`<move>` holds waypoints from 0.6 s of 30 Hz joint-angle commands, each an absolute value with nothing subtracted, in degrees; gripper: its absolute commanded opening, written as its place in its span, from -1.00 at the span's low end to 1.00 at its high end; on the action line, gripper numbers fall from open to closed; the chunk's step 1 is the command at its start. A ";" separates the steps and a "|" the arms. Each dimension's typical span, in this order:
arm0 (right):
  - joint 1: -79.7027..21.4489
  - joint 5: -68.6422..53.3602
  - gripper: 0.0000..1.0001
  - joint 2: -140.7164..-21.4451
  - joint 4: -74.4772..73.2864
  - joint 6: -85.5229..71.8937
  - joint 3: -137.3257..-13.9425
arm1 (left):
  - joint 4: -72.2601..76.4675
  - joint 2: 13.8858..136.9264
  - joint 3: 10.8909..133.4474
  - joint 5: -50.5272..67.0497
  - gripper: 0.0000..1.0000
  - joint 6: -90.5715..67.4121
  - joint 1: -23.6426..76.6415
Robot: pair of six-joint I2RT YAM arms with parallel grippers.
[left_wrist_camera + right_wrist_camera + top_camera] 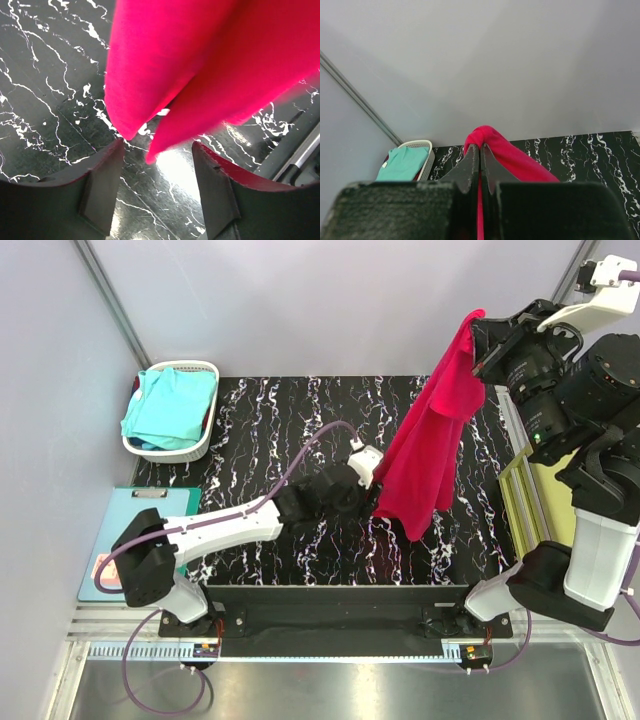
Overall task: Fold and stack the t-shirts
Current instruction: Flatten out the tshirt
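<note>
The crimson-red t-shirt (435, 430) hangs bunched from my right gripper (482, 338), which is raised high at the right and shut on its top fold (485, 137). The shirt's lower end dangles above the black marbled table. My left gripper (368, 478) is open, low over the table, next to the shirt's lower hem. In the left wrist view the hem's two hanging tips (150, 150) sit just in front of the gap between my open fingers (107, 185). The turquoise t-shirt (170, 407) lies crumpled in the white basket; it also shows in the right wrist view (402, 164).
The white basket (205, 368) stands at the table's back left corner. A light-blue mat (100, 540) with a clip lies off the table's left side. A yellow-green block (545, 495) lies along the right edge, partly under the right arm.
</note>
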State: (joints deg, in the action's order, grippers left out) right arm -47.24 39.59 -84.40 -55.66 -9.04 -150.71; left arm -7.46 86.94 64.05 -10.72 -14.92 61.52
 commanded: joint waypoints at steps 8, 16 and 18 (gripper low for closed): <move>-47.46 39.11 -1.00 -82.71 -53.17 -10.37 -150.03 | -3.25 87.27 63.81 -4.04 -0.05 -18.54 59.41; -47.46 39.37 -1.00 -82.88 -53.09 -10.02 -149.94 | -3.08 85.78 62.84 -2.99 -0.44 -20.30 59.41; -47.46 39.37 -1.00 -82.97 -53.17 -10.02 -149.77 | -2.99 85.08 62.49 -2.90 -0.66 -20.74 59.41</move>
State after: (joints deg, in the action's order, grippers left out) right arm -47.24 39.57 -83.74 -56.12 -10.09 -149.53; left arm -6.20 87.55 63.20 -4.29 -19.33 59.29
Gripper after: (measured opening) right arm 0.011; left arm 0.242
